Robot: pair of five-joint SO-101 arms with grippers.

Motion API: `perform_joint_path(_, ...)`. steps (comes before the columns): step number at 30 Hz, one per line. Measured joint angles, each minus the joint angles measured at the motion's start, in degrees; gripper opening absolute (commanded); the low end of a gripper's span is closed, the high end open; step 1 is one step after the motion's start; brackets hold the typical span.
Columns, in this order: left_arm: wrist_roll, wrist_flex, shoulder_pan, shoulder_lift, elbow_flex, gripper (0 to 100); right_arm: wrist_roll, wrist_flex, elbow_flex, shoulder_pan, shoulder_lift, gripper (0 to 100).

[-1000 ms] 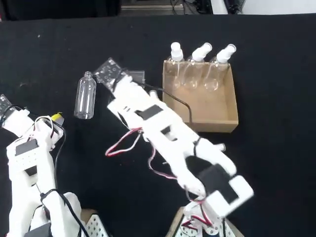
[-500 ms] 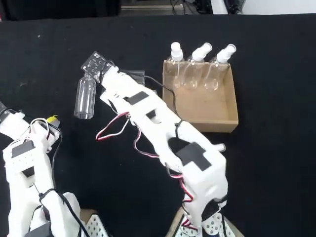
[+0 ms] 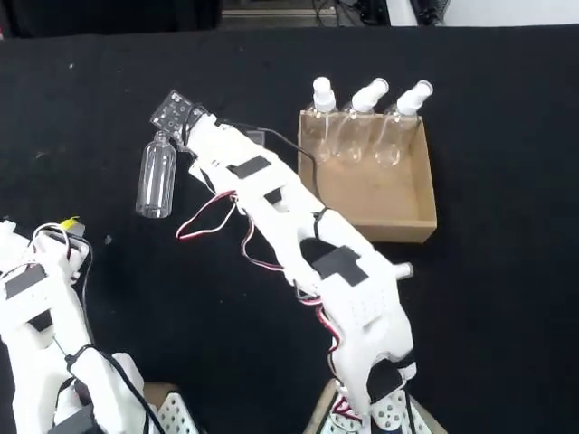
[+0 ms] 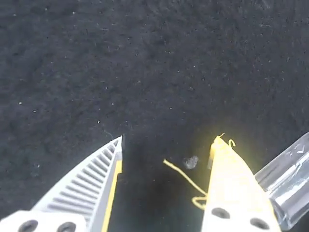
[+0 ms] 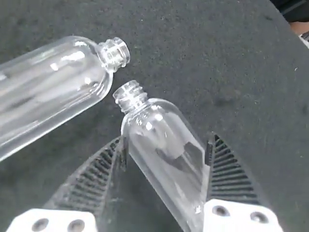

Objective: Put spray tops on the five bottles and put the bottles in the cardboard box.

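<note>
I have 1 capless bottle (image 5: 161, 133) between the open jaws of the right gripper (image 5: 166, 141), beside a 2nd bottle (image 5: 48, 101) lying on the table (image 3: 498, 108). The left gripper (image 4: 169, 140) is hanging open, and 3 capped bottles (image 3: 362, 131) are sitting in the cardboard box (image 3: 398, 212).

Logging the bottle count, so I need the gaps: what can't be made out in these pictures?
High view: the right arm hides the bottle between its jaws.
Right wrist view: its base is cut off by the edge.
Left wrist view: a clear thing is cut off by the edge; unidentifiable.
</note>
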Motion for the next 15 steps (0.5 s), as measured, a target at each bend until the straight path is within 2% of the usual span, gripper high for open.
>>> perform_joint_path(11, 0.26, 0.00, -0.26, 0.00, 0.00, 28, 0.18, 14.51, -17.67, 0.26, 10.46, 22.7)
perform_joint_path(15, 0.26, 0.00, -0.26, 0.00, 0.00, 28, 0.26, 19.08, -19.69, 0.26, 10.81, 22.7)
